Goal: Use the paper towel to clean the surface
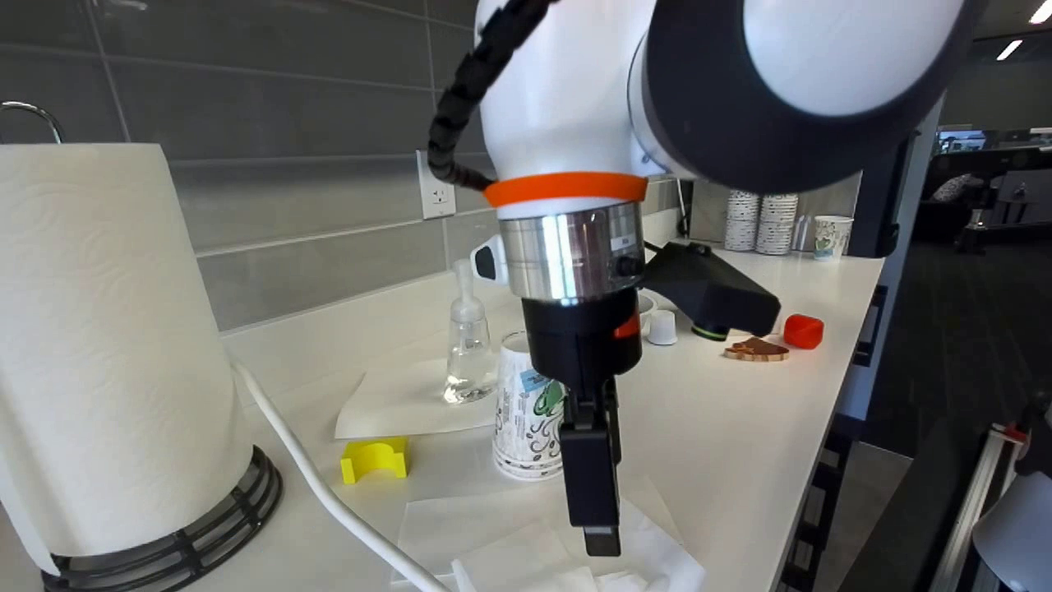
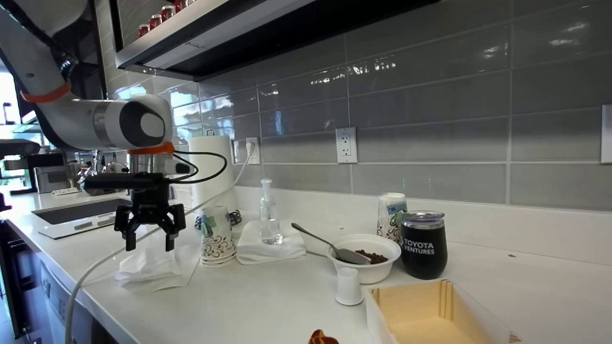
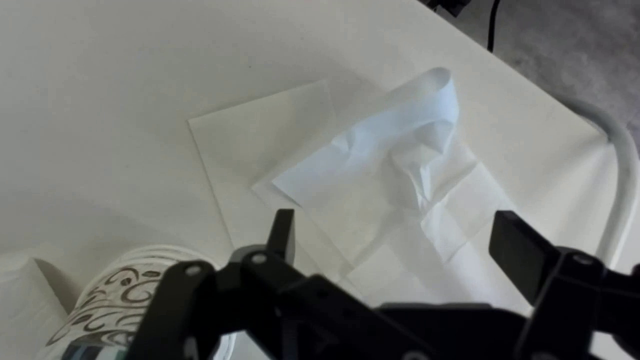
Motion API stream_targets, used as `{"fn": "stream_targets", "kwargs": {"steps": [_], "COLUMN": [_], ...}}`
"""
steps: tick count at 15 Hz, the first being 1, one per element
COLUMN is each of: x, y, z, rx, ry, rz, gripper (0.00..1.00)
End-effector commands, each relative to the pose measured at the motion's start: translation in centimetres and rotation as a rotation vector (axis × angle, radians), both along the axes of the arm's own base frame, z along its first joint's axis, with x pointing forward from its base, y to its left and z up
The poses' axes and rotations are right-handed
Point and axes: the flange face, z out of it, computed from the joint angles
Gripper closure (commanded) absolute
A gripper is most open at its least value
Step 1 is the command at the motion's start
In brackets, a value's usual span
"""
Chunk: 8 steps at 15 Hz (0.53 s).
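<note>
A crumpled white paper towel lies on the white counter, visible in both exterior views (image 1: pixel 526 552) (image 2: pixel 150 266) and in the wrist view (image 3: pixel 370 170). It rests partly on a flatter white sheet (image 3: pixel 255 130). Its far edge is curled up. My gripper (image 2: pixel 150 246) is open and empty, pointing down above the towel. In the wrist view the two fingers (image 3: pixel 392 225) are wide apart with the towel below and between them. An exterior view shows the gripper (image 1: pixel 602 538) side-on, so one finger hides the other. The bare counter surface (image 3: pixel 125 75) shows around the towel.
Upturned paper cups (image 1: pixel 526 436) stand close beside the gripper. A soap bottle (image 2: pixel 270 224) stands on another sheet (image 2: pixel 246 255). A paper towel roll (image 1: pixel 107 345), white cable (image 1: pixel 329 493) and yellow block (image 1: pixel 374 459) are near. A bowl (image 2: pixel 370 272) and black tumbler (image 2: pixel 424 248) stand farther along.
</note>
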Motion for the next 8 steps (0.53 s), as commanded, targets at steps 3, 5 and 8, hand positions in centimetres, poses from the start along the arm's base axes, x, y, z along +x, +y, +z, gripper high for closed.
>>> {"fn": "stream_targets", "kwargs": {"steps": [3,5,8], "x": [-0.2,-0.8,-1.4], "y": [1.6,2.2,2.9], "z": [-3.3,-4.1,-4.7], "rx": [0.007,0.007,0.006], "ry": [0.014,0.015,0.004], "rz": [0.084,0.104,0.138], "gripper": [0.0,0.0,0.27]}}
